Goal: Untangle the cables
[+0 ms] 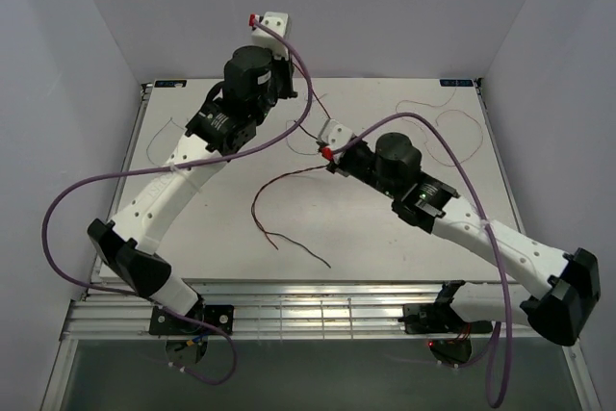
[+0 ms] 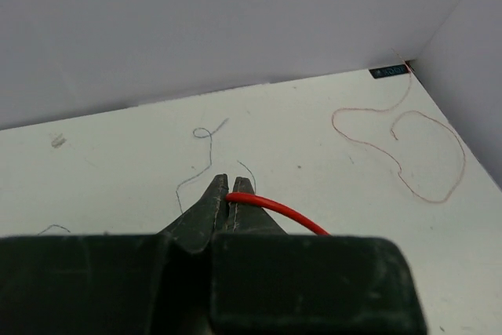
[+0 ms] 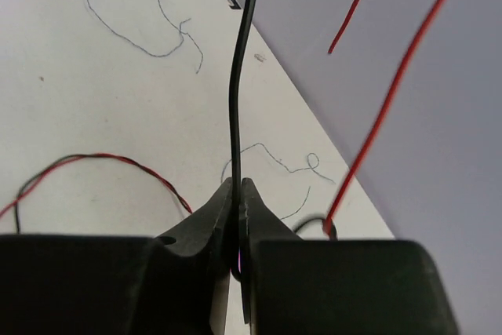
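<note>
In the left wrist view my left gripper point(image 2: 229, 194) is shut on the red cable point(image 2: 282, 211), which arcs away to the right. In the right wrist view my right gripper point(image 3: 238, 187) is shut on the black cable point(image 3: 238, 92), whose free end stands straight up. The red cable point(image 3: 392, 92) hangs in the air to its right. A twisted red-and-black stretch point(image 3: 102, 162) lies on the table and runs toward the front in the top view point(image 1: 265, 223). The left gripper point(image 1: 287, 72) is raised at the back and the right gripper point(image 1: 320, 146) is mid-table; the fingers of both are mostly hidden from above.
Fine grey strands point(image 2: 202, 136) lie on the white table point(image 1: 404, 238), and more grey strands show in the right wrist view point(image 3: 141, 25). A pale red strand point(image 2: 408, 151) loops at the back right corner point(image 1: 443, 122). Purple hoses point(image 1: 462, 190) trail from both arms. Walls enclose three sides.
</note>
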Controlling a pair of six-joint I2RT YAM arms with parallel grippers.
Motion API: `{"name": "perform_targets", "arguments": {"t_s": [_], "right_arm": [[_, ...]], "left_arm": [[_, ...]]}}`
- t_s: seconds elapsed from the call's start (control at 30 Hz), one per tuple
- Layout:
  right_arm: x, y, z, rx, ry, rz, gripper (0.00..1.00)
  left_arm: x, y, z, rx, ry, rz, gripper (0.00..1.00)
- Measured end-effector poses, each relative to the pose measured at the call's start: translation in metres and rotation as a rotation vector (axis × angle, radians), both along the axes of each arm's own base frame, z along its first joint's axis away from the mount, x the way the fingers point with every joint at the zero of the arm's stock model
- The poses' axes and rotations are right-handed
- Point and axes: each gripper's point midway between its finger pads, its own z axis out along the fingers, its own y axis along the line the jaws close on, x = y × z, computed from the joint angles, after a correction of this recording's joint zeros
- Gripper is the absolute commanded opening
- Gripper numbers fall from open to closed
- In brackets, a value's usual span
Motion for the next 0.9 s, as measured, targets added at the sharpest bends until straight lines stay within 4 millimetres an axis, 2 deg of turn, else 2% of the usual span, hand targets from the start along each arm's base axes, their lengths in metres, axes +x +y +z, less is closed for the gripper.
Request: {"name": "perform_targets", "arguments": {"t_s": [0.1,0.2,0.3,0.4,0.47,0.53,0.63,0.73,0.9], "right_arm": [[-0.025,-0.021,0.014,0.133,0.053,-0.003,0.08],[-0.04,-0.043,0.048,0.289,0.069,-0.019,0.08],[-0.029,-0.069,0.068,0.398,0.087,-0.099,0.08],[0.004,-0.1,0.056,0.426,0.151,-0.231,0.08],[0.029,-0.122,0.038,0.428,0.209,-0.324,0.08],[0.048,-0.139,0.022,0.433,0.266,-0.387,0.08],[0.063,-0.151,0.019,0.466,0.316,-0.422,0.08],[0.075,-0.161,0.04,0.514,0.314,-0.438,0.08],[0.089,-0.183,0.099,0.6,0.225,-0.451,0.08]], "left_arm": [[0.036,0.006,0.013,0.008,-0.005,0.093,0.0],[0.084,0.025,0.013,-0.006,0.015,0.181,0.0],[0.124,0.063,-0.005,0.008,0.066,0.297,0.0],[0.141,0.101,-0.025,0.03,0.121,0.38,0.0],[0.142,0.126,-0.027,0.033,0.137,0.427,0.0],[0.14,0.148,-0.017,0.027,0.122,0.475,0.0],[0.124,0.175,0.007,0.024,0.073,0.532,0.0],[0.101,0.192,0.046,0.012,-0.011,0.577,0.0],[0.065,0.217,0.104,-0.009,-0.157,0.659,0.0]]}}
